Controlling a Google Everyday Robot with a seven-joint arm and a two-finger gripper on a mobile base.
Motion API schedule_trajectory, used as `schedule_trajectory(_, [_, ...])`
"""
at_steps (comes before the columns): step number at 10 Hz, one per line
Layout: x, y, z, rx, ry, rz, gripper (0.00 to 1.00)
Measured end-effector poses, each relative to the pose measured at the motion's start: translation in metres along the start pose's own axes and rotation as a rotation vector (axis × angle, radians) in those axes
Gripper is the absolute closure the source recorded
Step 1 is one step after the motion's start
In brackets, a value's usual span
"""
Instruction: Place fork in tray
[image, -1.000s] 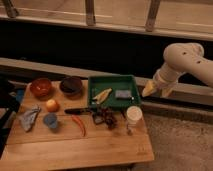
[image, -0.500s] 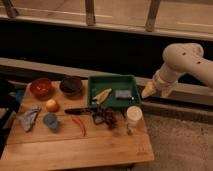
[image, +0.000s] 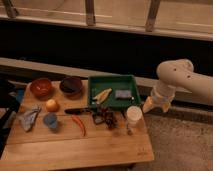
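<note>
At the left end of the wooden table (image: 75, 150) I see a crumpled blue cloth (image: 29, 117), a round reddish bowl (image: 41, 86), an orange fruit (image: 51, 105) and a small blue cup (image: 50, 120). Next come a dark bowl (image: 71, 85) and a curved red chilli (image: 79, 124). A slim dark utensil (image: 77, 110) lies just before the green tray (image: 112, 78); whether it has tines I cannot tell. The shallow, raised-rimmed tray holds a yellow piece (image: 102, 95) and a grey block (image: 123, 94). A white cylindrical cup (image: 133, 114) stands by its front right corner. Off the table's right edge my gripper (image: 156, 107) hangs, cream fingers apart, holding nothing.
</note>
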Motion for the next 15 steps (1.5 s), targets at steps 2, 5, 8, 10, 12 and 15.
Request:
schedule_trajectory(2, [0.017,0.002,0.015,0.004,0.062,0.005,0.33])
schedule_trajectory(5, [0.046,0.014,0.030,-0.008,0.146,-0.016,0.33])
schedule_trajectory(8, [0.074,0.048,0.038,-0.073,0.226,-0.154,0.33])
schedule_trajectory(10, [0.080,0.052,0.038,-0.088,0.238,-0.184,0.33])
schedule_trajectory(12, [0.079,0.053,0.038,-0.085,0.237,-0.186,0.33])
schedule_trajectory(15, [0.082,0.072,0.050,-0.040,0.274,-0.210,0.33])
